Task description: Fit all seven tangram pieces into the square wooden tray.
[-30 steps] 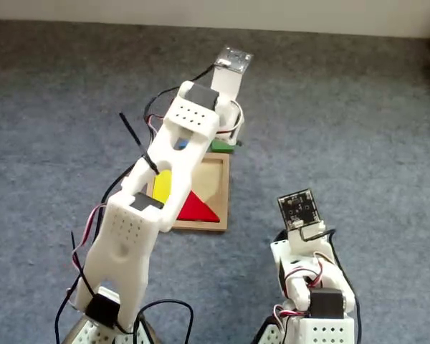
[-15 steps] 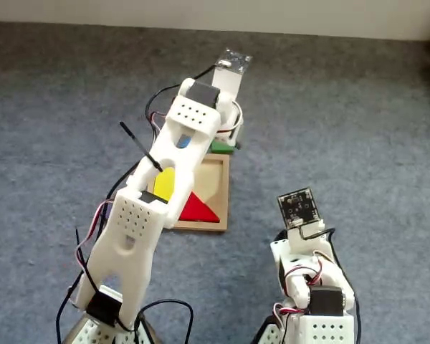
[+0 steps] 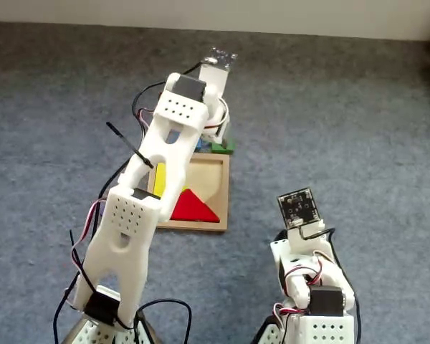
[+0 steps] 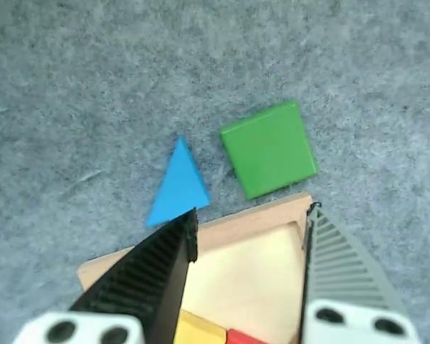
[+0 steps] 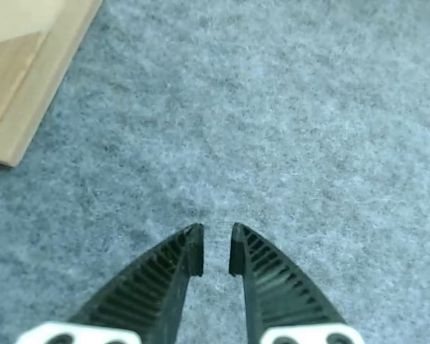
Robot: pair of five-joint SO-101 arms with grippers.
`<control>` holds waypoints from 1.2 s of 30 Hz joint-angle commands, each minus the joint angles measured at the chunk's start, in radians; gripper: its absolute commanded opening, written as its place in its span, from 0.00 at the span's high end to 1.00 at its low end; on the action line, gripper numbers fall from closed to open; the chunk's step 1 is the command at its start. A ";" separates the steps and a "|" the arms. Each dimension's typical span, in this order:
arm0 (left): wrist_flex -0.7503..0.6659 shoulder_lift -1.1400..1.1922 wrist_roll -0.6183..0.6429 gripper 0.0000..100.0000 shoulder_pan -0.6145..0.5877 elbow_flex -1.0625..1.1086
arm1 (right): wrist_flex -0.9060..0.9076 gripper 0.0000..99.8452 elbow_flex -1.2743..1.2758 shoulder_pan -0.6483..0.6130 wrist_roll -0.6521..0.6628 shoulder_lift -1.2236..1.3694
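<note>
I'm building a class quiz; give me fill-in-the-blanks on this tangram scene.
The green piece on the carpet is a ____. The blue triangle lies ____ the wooden tray. Beside the red triangle in the tray lies a ____ piece. The left claw is ____.
Missing: square, outside, yellow, open.

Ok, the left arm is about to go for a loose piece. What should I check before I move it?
1. Left gripper open and empty: ok.
2. Blue triangle flat on the carpet, outside the tray: ok.
3. Green square apart from the triangle: ok.
4. Bare tray floor beside the yellow piece and red piece: ok.
5. Right gripper off the tray, holding nothing: ok.
6. Where the remaining pieces lie: cannot tell.
</note>
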 commanded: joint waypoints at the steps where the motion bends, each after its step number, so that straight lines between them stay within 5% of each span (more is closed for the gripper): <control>1: -0.041 0.018 -0.006 0.75 -0.010 -0.045 | -0.016 0.92 0.116 0.021 0.012 -0.016; 36: -0.135 0.058 0.133 0.76 0.008 -0.045 | 0.021 0.92 0.116 0.018 0.012 -0.016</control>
